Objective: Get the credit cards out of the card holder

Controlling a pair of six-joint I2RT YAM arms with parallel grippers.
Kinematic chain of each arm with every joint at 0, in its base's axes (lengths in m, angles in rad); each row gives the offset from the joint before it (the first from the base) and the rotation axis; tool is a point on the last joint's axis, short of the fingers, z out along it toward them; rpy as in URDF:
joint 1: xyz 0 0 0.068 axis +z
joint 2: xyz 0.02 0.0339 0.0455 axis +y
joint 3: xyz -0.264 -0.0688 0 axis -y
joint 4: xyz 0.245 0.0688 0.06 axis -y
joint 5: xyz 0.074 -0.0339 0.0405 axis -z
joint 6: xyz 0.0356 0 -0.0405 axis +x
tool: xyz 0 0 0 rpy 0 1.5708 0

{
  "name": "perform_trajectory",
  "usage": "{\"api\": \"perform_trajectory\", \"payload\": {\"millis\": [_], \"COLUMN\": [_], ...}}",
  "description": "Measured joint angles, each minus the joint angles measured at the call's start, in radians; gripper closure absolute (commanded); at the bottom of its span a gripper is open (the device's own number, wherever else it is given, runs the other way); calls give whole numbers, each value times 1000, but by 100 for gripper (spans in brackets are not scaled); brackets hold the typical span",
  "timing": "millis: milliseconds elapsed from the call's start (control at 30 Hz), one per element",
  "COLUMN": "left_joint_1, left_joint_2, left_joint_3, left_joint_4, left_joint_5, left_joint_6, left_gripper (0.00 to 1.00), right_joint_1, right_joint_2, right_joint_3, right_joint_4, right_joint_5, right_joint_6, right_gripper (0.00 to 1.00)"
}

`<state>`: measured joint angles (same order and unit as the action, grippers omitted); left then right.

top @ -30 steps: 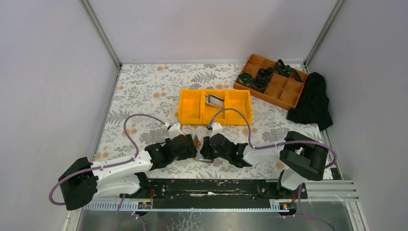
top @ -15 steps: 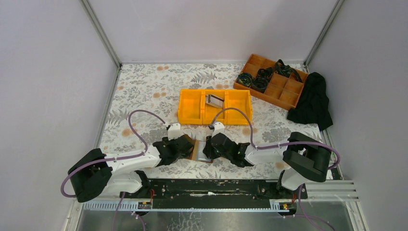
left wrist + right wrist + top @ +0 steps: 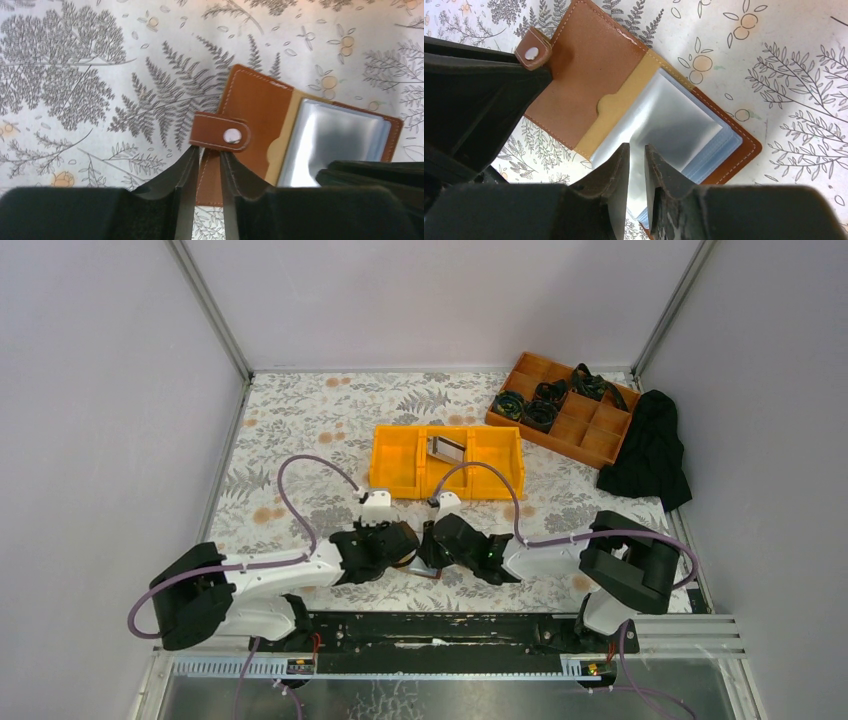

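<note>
The brown leather card holder [image 3: 418, 552] lies open on the table between both grippers. Its snap strap [image 3: 221, 131] and left cover [image 3: 257, 107] show in the left wrist view. My left gripper [image 3: 205, 150] has its jaws narrowed to a slim gap that straddles the left cover's stitched edge just under the strap; the leather lies flat there. A silvery clear sleeve sits over a stack of bluish sleeves [image 3: 724, 150]. My right gripper [image 3: 637, 146] is slightly open over the top sleeve, which bows upward. A card [image 3: 446, 448] lies in the yellow bin.
A yellow three-part bin [image 3: 400, 472] stands just beyond the grippers. An orange divided tray [image 3: 590, 435] with dark coiled items sits at the back right, and a black cloth [image 3: 650, 450] lies beside it. Both arms lie low and nearly touch at the holder.
The left arm has moved slightly at the holder, and its jaws have closed from wide to a narrow gap. The right gripper has stayed on the holder and narrowed slightly.
</note>
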<state>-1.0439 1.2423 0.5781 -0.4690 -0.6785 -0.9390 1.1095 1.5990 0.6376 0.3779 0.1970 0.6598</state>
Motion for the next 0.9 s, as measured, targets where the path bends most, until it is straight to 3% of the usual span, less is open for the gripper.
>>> {"api": "perform_trajectory", "payload": {"millis": [67, 200, 267, 300, 333, 433, 667, 900], "left_joint_1": [-12, -23, -24, -24, -25, -29, -12, 15], "left_joint_2": [29, 97, 104, 100, 91, 51, -52, -32], "left_joint_3": [30, 61, 61, 60, 59, 58, 26, -3], "left_joint_4": [0, 1, 6, 11, 18, 37, 97, 163], "left_joint_5": [-14, -1, 34, 58, 85, 146, 291, 400], "left_joint_6": [6, 22, 29, 31, 32, 40, 53, 52], "left_gripper": [90, 86, 67, 50, 39, 24, 24, 27], "right_joint_1": [0, 0, 0, 0, 0, 0, -1, -6], "right_joint_2": [12, 27, 31, 34, 37, 48, 73, 75], "right_joint_3": [11, 22, 23, 24, 27, 29, 34, 30], "right_joint_4": [0, 1, 1, 1, 1, 6, 39, 39], "right_joint_5": [0, 0, 0, 0, -1, -4, -8, -7], "right_joint_6": [0, -2, -3, -3, -4, -4, -3, 0], "right_gripper": [75, 75, 76, 76, 75, 75, 76, 76]}}
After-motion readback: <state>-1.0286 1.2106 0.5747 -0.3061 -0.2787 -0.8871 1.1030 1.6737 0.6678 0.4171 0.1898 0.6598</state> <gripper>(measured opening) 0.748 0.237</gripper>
